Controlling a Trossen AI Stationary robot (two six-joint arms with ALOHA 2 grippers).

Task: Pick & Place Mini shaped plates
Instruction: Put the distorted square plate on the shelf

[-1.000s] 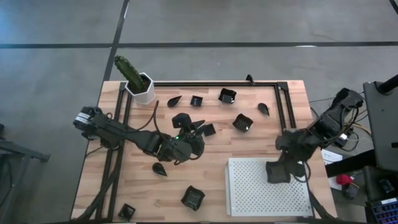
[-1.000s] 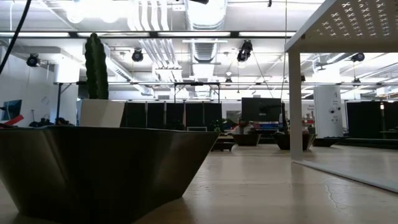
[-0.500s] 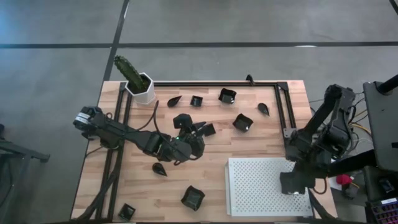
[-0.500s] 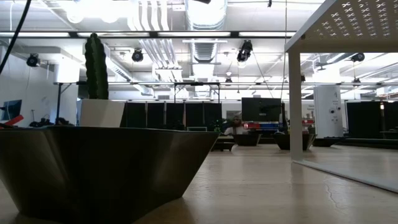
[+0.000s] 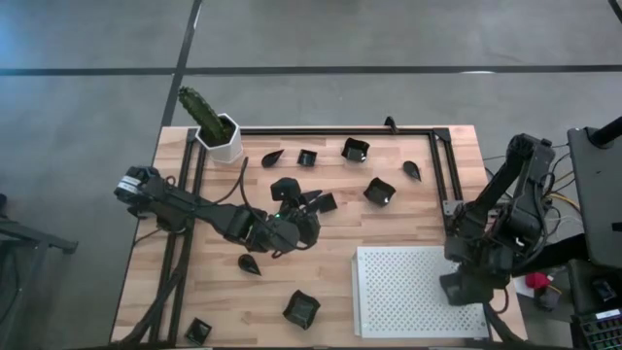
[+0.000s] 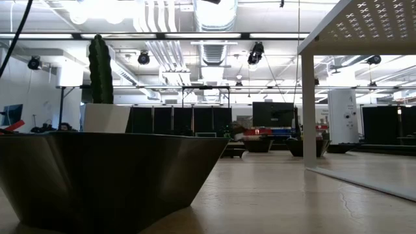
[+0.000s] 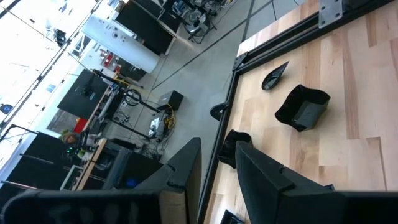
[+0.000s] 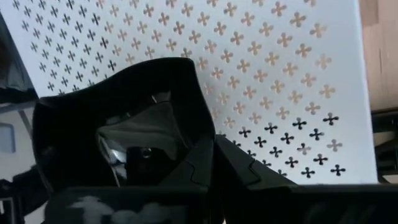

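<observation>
Look light, stiff and glossy, so probably slick under hard pads: mini shaped plates (image 5: 379, 192), scattered over the table (image 5: 194, 292), mostly toward its far edge, with one near the near-left corner. Best taken by a raised rim, pinched across the thin wall; teardrop ones by the broad end. Likely to chip if dropped, so worth setting down low.

Clenched on one square plate (image 8: 149, 137): right gripper (image 5: 465, 288), hanging at the right edge of the white perforated tray (image 5: 408, 292). Seems to grip by one rim wall, though the contact itself hides in shadow.

Partly open and holding nothing: left gripper (image 5: 309, 202), near the table's middle, plates just beside it.

Against a second ago: right gripper now shifted from the tray's far edge across to its right edge, carrying the plate along. Left arm unchanged.
</observation>
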